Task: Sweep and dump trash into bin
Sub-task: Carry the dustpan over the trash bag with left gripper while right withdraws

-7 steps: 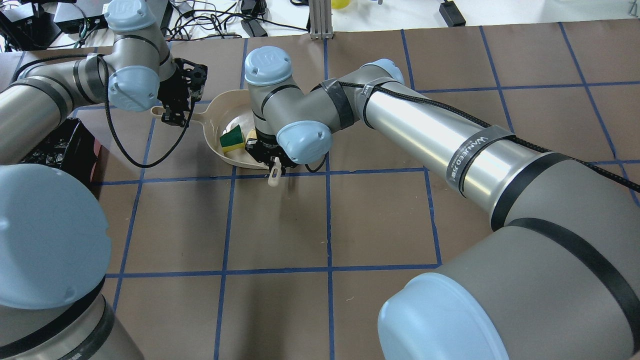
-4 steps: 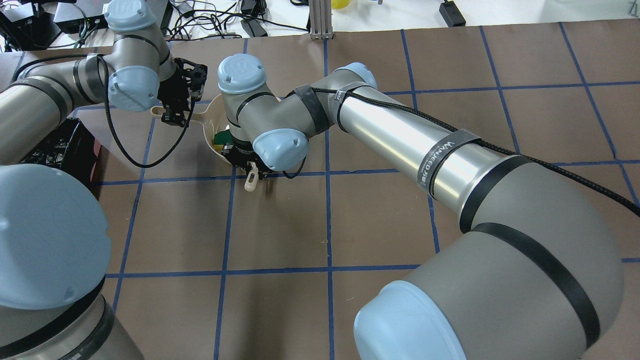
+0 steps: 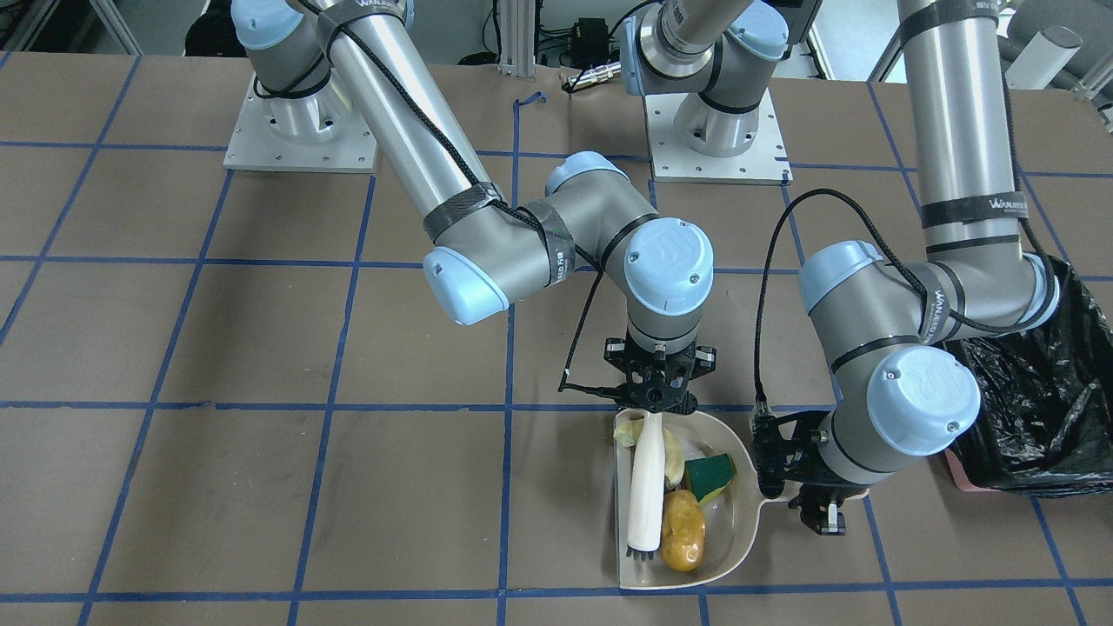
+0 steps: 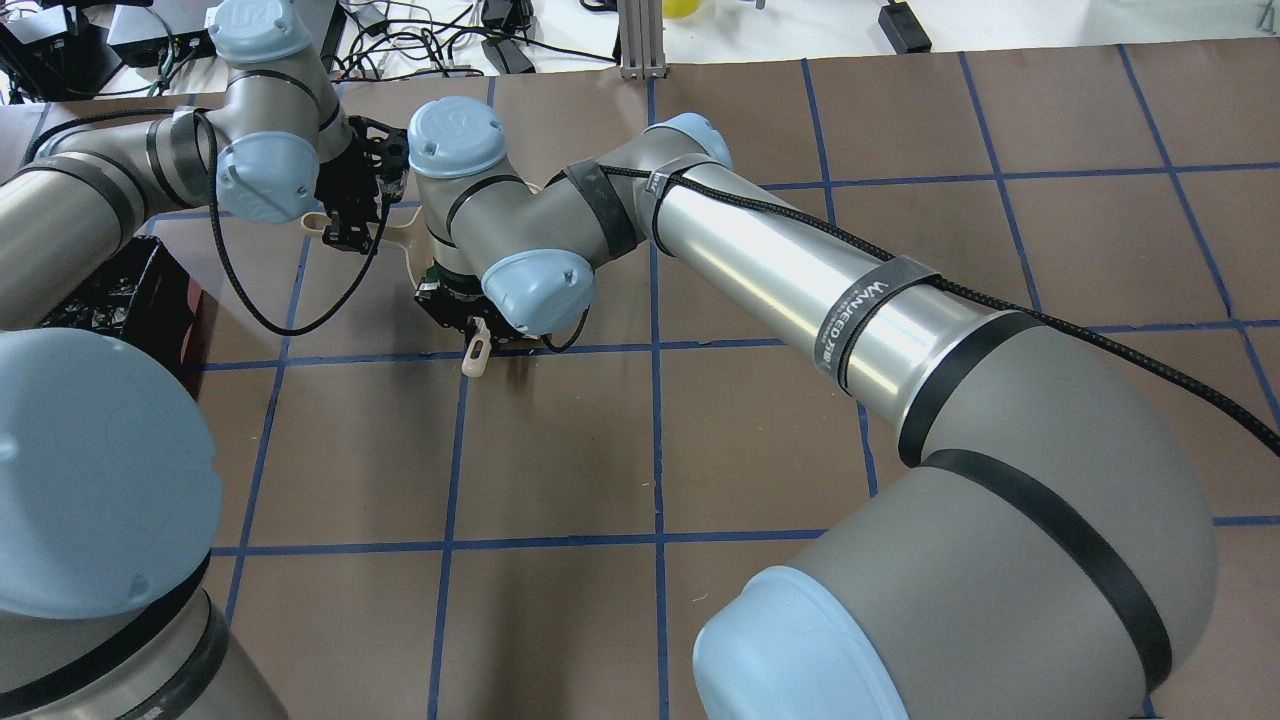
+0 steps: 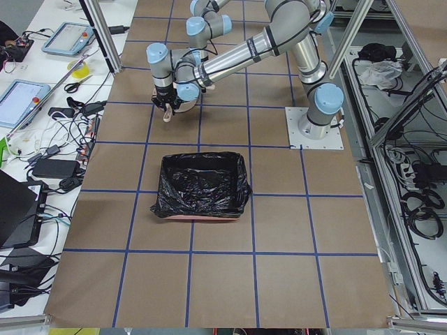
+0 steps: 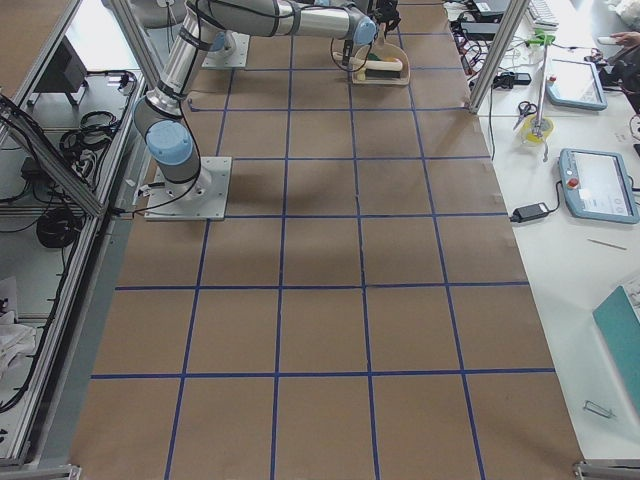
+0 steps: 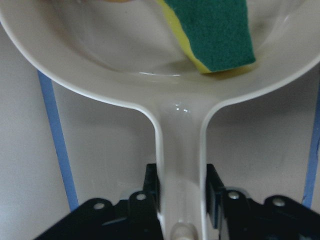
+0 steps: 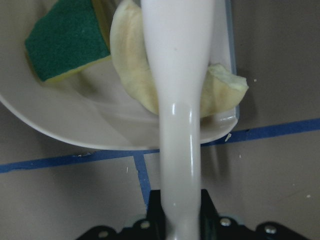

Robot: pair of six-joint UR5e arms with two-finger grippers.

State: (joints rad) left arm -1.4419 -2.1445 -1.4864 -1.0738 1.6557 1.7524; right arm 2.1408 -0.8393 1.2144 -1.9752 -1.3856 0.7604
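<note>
The beige dustpan [image 3: 737, 532] lies on the table and holds all three pieces of trash: the golden-brown lump [image 3: 683, 532], the pale yellow wedge [image 3: 673, 461] and the green-and-yellow sponge piece [image 3: 709, 476]. My left gripper [image 3: 813, 509] is shut on the dustpan's handle [image 7: 180, 165]. My right gripper [image 3: 658, 404] is shut on a white brush [image 3: 645, 487] that lies along the pan's open edge, over the wedge [image 8: 132, 75]. The sponge [image 8: 67, 37] is beside it. The black-lined bin [image 3: 1035, 409] stands close behind my left arm.
The table is brown with blue tape grid lines. The arm bases [image 3: 717, 139] stand at the robot's side. Cables and electronics [image 4: 430, 40] lie beyond the far edge. In the overhead view my right arm hides most of the pan, and the bin [image 4: 120, 290] shows at the left edge.
My right arm has swung left with the brush, across the dustpan. The sponge and pan are now hidden under it in the overhead view. My left arm has not moved.
</note>
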